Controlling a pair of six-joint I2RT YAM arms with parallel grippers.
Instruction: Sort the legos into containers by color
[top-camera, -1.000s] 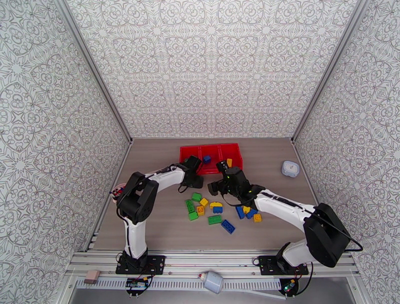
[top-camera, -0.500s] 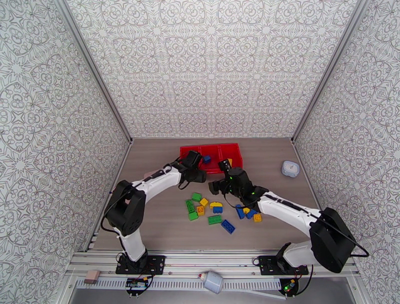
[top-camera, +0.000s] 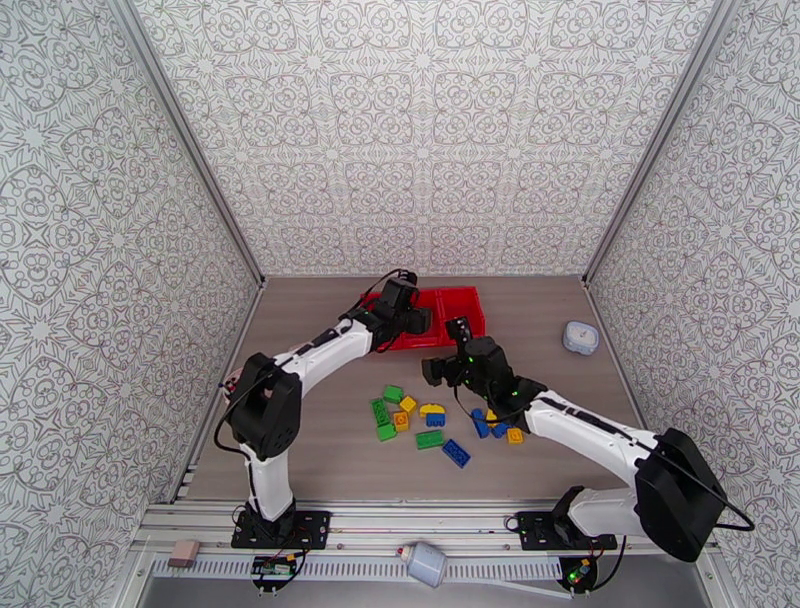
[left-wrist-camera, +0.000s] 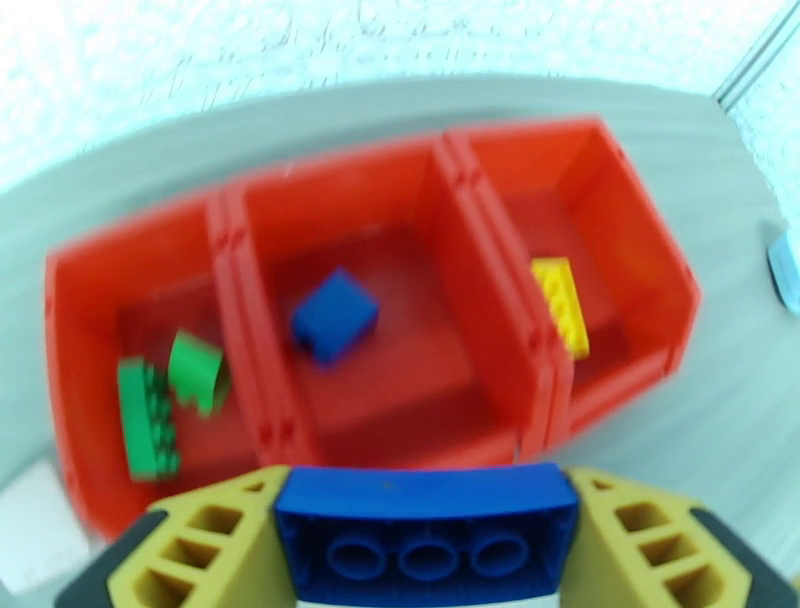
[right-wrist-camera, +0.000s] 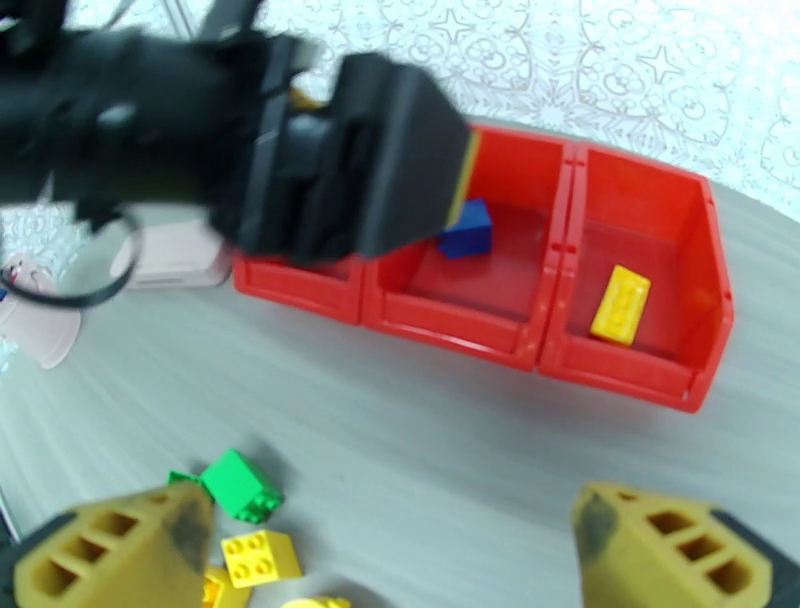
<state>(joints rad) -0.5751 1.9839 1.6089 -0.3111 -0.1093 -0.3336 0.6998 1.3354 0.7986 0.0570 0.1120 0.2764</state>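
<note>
The containers (left-wrist-camera: 455, 190) are three joined red bins in a row. The left bin holds two green legos (left-wrist-camera: 150, 425), the middle one a blue lego (left-wrist-camera: 335, 315), the right one a yellow lego (left-wrist-camera: 560, 305). My left gripper (left-wrist-camera: 425, 500) is shut on a blue brick (left-wrist-camera: 430, 530) and hovers just in front of the middle bin; the top view shows this gripper (top-camera: 415, 320) over the bins (top-camera: 462, 299). My right gripper (right-wrist-camera: 390, 555) stands open and holds nothing, above the table in front of the bins. Loose green, yellow and blue legos (top-camera: 420, 420) lie mid-table.
A small white lidded box (top-camera: 581, 337) sits at the right near the wall. A pink cup (top-camera: 234, 384) stands by the left wall behind the left arm. Patterned walls close in the table on three sides.
My left arm has swung away from me and to the right, carrying the blue brick from in front of the bins to over them. The right gripper shifted slightly right, still open.
</note>
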